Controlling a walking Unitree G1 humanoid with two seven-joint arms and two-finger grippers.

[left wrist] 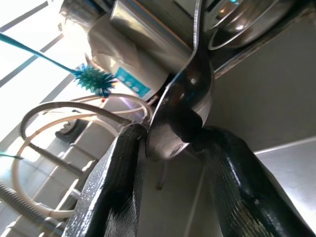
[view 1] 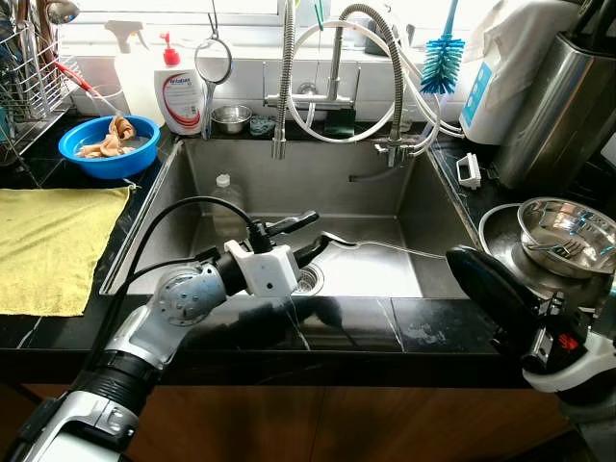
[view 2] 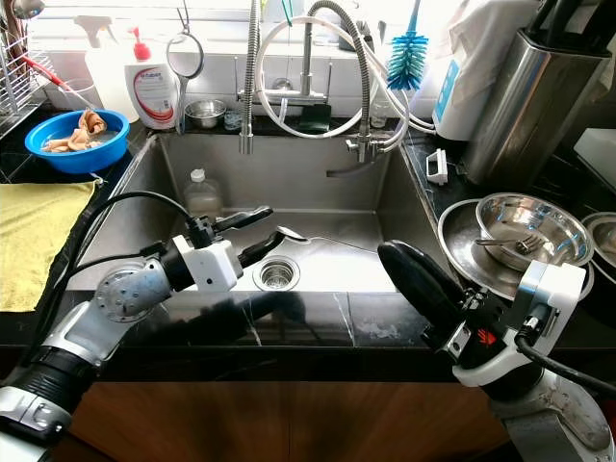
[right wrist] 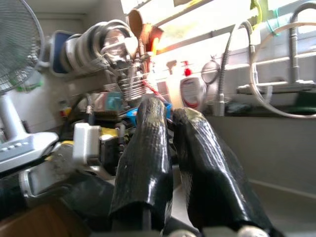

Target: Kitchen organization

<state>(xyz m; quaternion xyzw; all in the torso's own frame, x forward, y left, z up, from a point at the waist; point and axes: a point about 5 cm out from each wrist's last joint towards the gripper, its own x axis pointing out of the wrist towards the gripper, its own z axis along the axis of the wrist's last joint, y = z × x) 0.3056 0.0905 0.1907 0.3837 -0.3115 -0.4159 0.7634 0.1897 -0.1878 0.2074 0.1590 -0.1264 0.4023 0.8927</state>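
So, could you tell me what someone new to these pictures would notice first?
Most striking is the left gripper over the steel sink, open at the bowl end of a long spoon whose handle points toward the sink's right wall. Next, the right gripper hovers shut above the counter's front edge, beside stacked steel bowls.

A: Where's the light coming from?

B: From the window [view 1: 241, 12] behind the faucet [view 1: 337, 67]. It is blown out to white along the top of both eye views, so the bottles on the sill are backlit.

A: Any glare?

B: Yes, bright sheen on the steel sink [view 1: 385, 192] walls and on the black counter [view 1: 404, 322] front edge. The cabinet below sits in shadow.

A: Sharpness?

B: The eye views are crisp. In the left wrist view the left tool [left wrist: 170, 148] is close and soft, and the sky washes out white. In the right wrist view the right tool [right wrist: 170, 173] is blurred, with a hazy flare over the window.
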